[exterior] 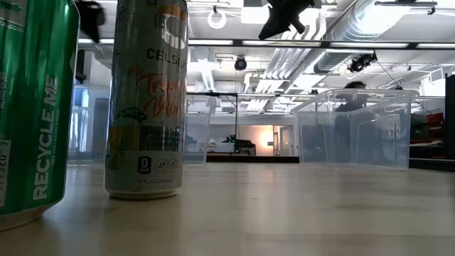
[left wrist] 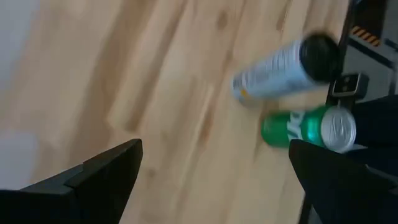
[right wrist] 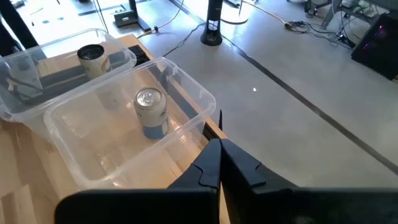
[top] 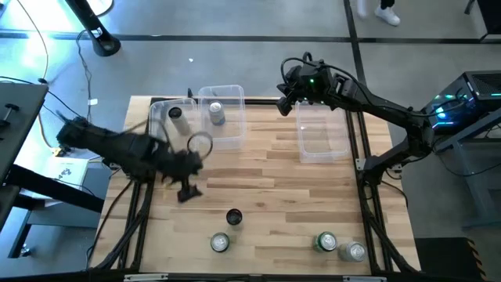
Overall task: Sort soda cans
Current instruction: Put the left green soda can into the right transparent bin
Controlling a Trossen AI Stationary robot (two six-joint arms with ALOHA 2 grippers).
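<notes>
My left gripper [top: 188, 192] [left wrist: 217, 180] hangs open over the table's left middle, touching nothing. Ahead of it stand a silver can with a black top [left wrist: 280, 68] [top: 233, 217] and a green can [left wrist: 308, 127] [top: 220, 243], both upright near the near edge. Another green can [top: 326, 242] and a silver one [top: 356, 251] stand at the near right. A silver can with a black top [top: 174, 113] [right wrist: 92, 59] stands in the left bin and a silver can [top: 217, 113] [right wrist: 151, 112] in the middle bin. My right gripper [top: 283, 106] [right wrist: 217, 155] is shut and empty above the far edge.
Three clear plastic bins stand along the far side: left [top: 160, 125], middle [top: 235, 98] and right [top: 321, 145], the last with nothing in it. The low view shows the green can [exterior: 32, 107] and silver can [exterior: 146, 99] close up. Bare wood lies mid-table.
</notes>
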